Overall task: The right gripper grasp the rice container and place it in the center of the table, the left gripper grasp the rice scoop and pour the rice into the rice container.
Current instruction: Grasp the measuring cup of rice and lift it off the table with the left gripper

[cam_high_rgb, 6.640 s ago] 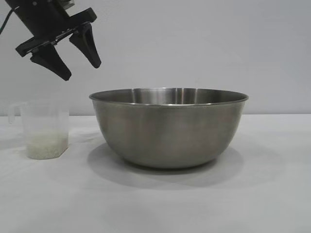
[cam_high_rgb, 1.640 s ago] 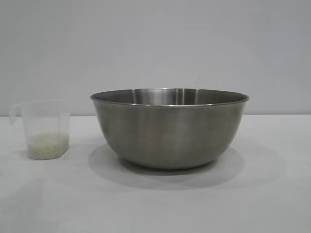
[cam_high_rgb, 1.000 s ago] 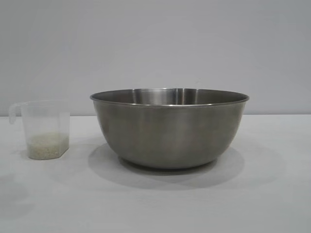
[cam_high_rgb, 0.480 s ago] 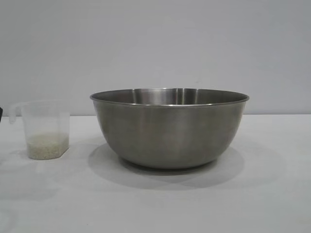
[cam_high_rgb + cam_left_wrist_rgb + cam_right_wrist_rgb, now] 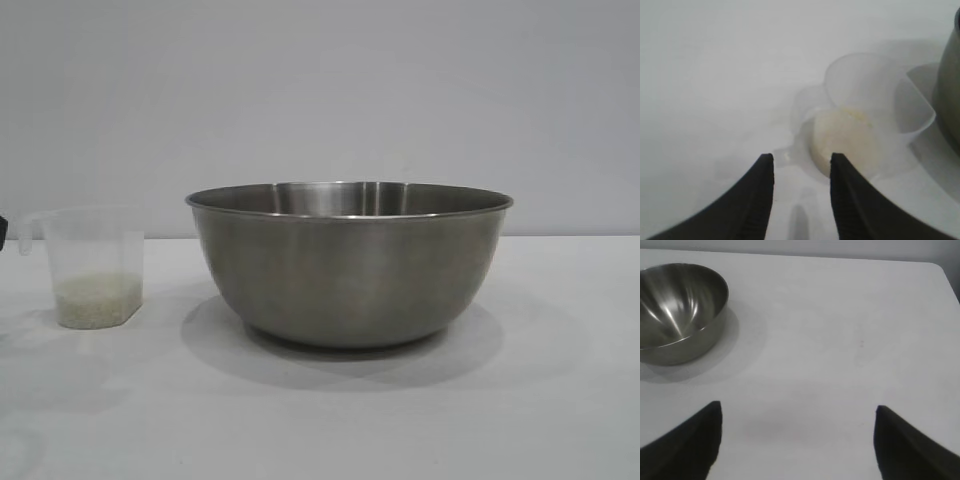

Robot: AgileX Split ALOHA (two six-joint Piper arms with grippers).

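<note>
Beside my big brushed-steel round rice container (image 5: 348, 265), the small clear faceted plastic rice scoop (image 5: 92, 265) holds off-white rice (image 5: 97, 300); my left end effector (image 5: 801, 172) straddles its handle, not yet clamped, and my right end effector (image 5: 797, 432) gapes wide.

The black, taper-fingered left gripper (image 5: 801, 172) is holding its jaws narrowly parted; the matching right gripper (image 5: 797, 440) is hanging wide open.

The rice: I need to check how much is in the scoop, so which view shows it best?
The exterior view: the rice shows side-on as a shallow layer through the rice scoop, beside the rice container. The left wrist view shows it from above, hazy, just past the left gripper. The right wrist view shows none.
</note>
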